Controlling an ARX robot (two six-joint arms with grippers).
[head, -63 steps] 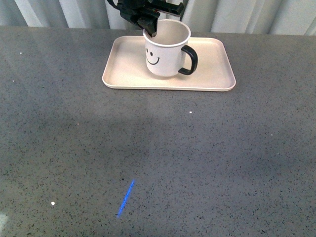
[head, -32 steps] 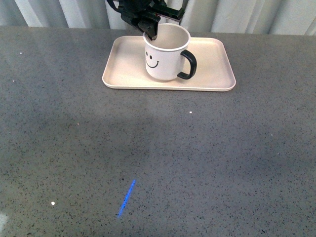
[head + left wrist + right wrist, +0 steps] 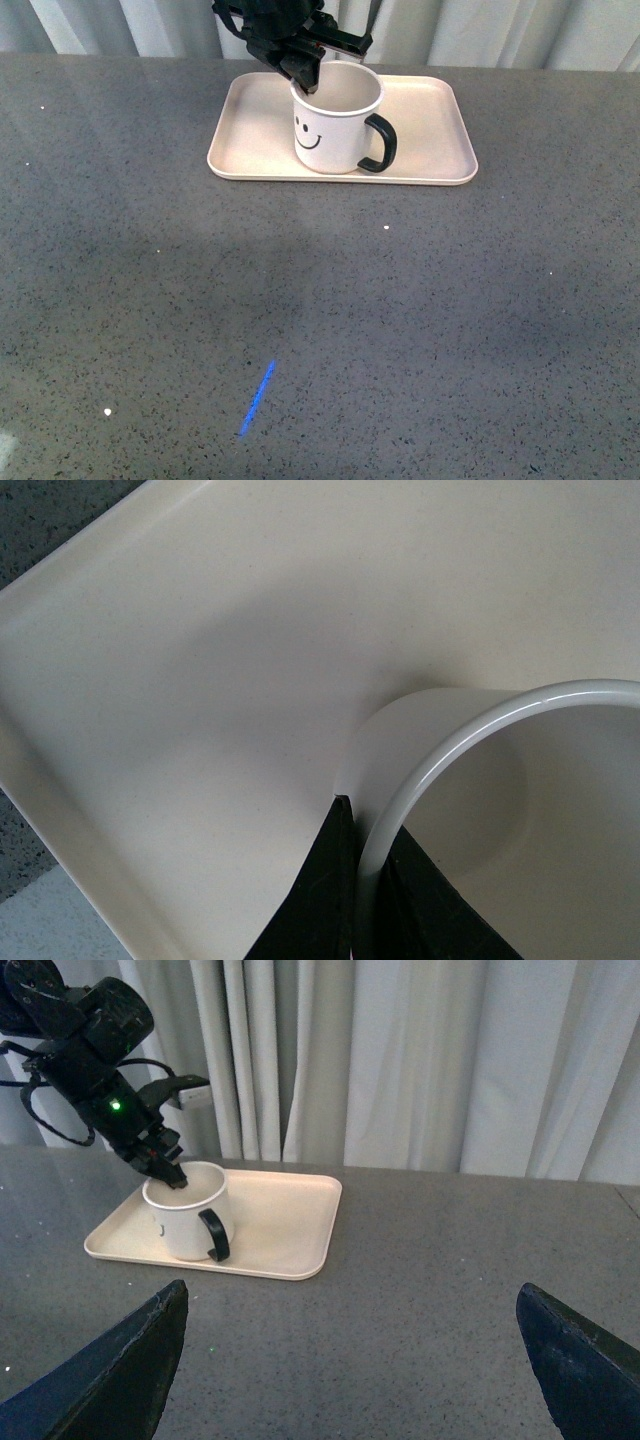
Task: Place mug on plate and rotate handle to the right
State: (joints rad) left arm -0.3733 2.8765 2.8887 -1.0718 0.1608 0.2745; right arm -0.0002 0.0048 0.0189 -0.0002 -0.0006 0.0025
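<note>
White cylindrical mug [image 3: 335, 125] w/ black smiley print stands upright on pale pink rectangular plate [image 3: 430, 140], a flat tray w/ rounded corners and low raised rim. Mug sits a bit left of plate centre, close to plate's near long edge, fully inside the rim. Smiley faces the robot. Glossy black C-shaped handle [image 3: 380, 143] sticks out twd plate's right end, angled slightly twd its near edge. Plate lies on grey speckled surface [image 3: 450, 330], w/ pale curtain [image 3: 500, 30] just behind plate's far edge.

Black left gripper [image 3: 305, 75] comes down over plate's far-left part. Its jaws are clamped on the mug's lip, on the side away from handle. Left wrist view confirms: one black jaw outside the mug wall, the other inside, lip pinched btwn them, plate floor [image 3: 200, 630] right beside.

Right gripper [image 3: 350, 1290] is well apart from plate, above the surface; jaws spread wide, holding nothing. Its wrist view shows mug [image 3: 185, 1225], handle [image 3: 215, 1235] and plate [image 3: 280, 1220] from a distance. Short blue mark [image 3: 256, 400] on surface, well apart from plate, on robot's side.
</note>
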